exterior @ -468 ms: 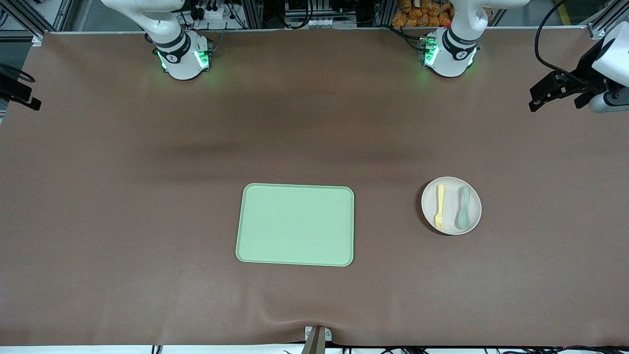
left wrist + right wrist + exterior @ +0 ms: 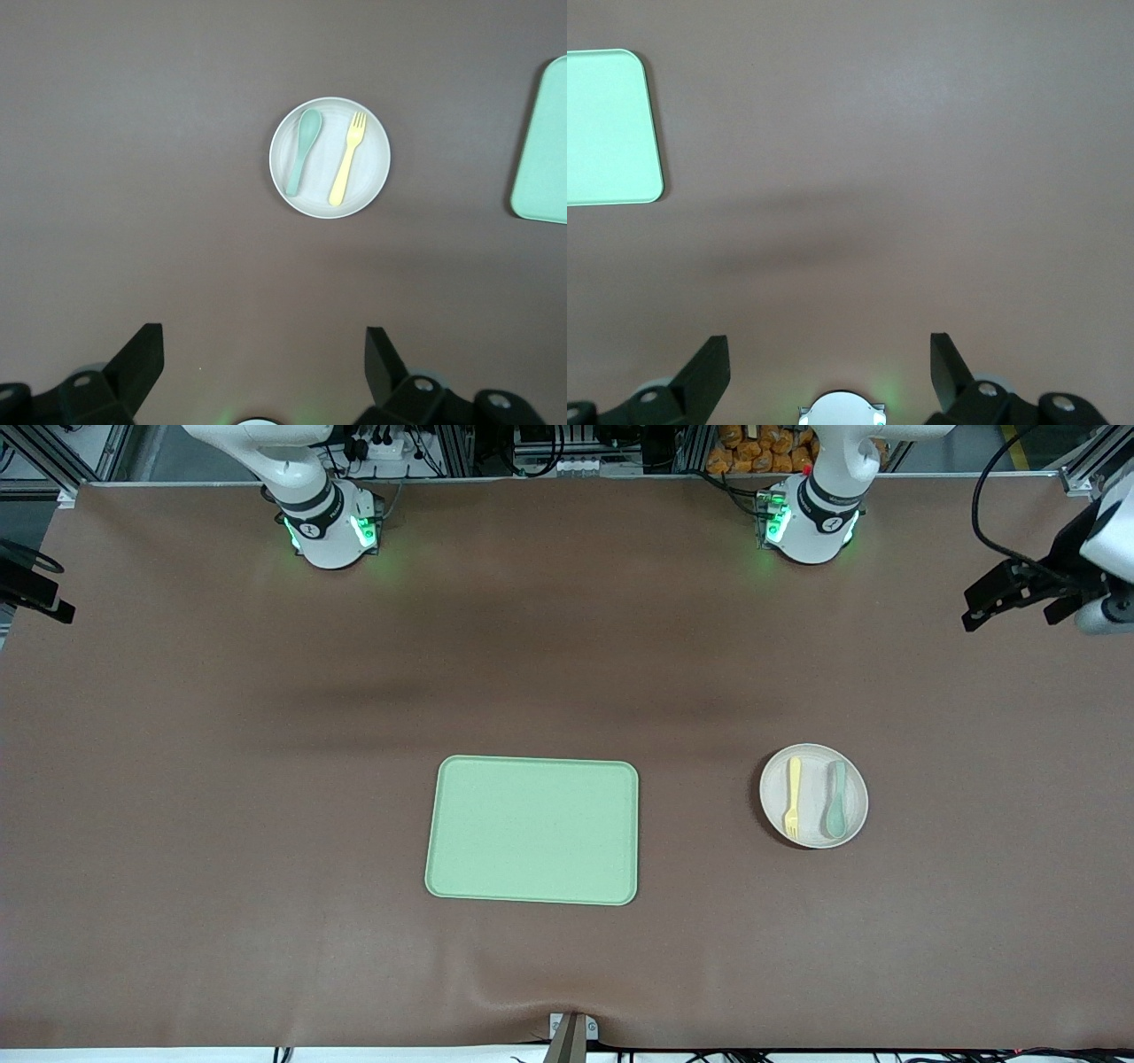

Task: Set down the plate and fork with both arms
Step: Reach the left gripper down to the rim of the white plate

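Observation:
The round pale plate [image 2: 813, 802] lies on the brown table toward the left arm's end. The pale-yellow fork [image 2: 793, 797] lies on it beside a teal-green spoon [image 2: 835, 799]. The left wrist view shows the plate [image 2: 323, 193], the fork [image 2: 345, 159] and the spoon [image 2: 301, 150] from high up. My left gripper [image 2: 263, 341] is open and empty, held high at the left arm's end of the table [image 2: 1001, 593]. My right gripper [image 2: 828, 350] is open and empty, held high at the right arm's end, partly cut off in the front view [image 2: 31, 593].
A rectangular light-green tray [image 2: 532, 830] lies empty mid-table, beside the plate toward the right arm's end; it also shows in the left wrist view [image 2: 545, 142] and the right wrist view [image 2: 607, 124]. The brown table has faint dark streaks between the tray and the arm bases.
My left gripper has shifted slightly toward the left arm's end of the table. The plate, fork, spoon, tray and right arm have not moved.

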Robot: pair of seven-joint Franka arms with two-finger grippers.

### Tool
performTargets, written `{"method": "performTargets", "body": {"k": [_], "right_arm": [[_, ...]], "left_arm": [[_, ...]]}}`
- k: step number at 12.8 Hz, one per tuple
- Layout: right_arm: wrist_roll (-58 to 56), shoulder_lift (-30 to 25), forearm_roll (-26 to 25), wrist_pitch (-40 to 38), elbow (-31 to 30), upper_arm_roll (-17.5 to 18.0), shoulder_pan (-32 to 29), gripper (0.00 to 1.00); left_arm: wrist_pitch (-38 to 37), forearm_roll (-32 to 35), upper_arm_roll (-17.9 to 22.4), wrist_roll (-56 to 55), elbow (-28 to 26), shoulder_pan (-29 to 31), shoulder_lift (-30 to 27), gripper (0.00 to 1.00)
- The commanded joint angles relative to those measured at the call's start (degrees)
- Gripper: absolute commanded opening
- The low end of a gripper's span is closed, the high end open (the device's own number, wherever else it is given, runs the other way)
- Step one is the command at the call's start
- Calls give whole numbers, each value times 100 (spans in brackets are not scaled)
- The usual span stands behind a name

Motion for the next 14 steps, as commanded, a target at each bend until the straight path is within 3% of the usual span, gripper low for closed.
{"method": "performTargets", "body": {"k": [1, 4, 9, 11, 14], "right_arm": [[23, -49, -51, -32, -42, 102, -120, 100], [23, -48, -51, -41, -51, 102, -120, 100], [23, -40, -51, -67, -51, 102, -128, 100], [23, -40, -51, -67, -51, 102, -128, 100], [23, -40, -51, -67, -60, 93, -128, 100]], "left_arm": [[1076, 137, -11, 35, -333, 77, 877, 100], [3964, 146, -20, 140, -2020, 551, 1272, 100], [4956, -204, -72, 44, -2086, 754, 2582, 98], [5106, -494, -73, 70, -2077, 702, 2794, 77], [5326, -776, -239, 70, -2086, 754, 3040, 67]]}}
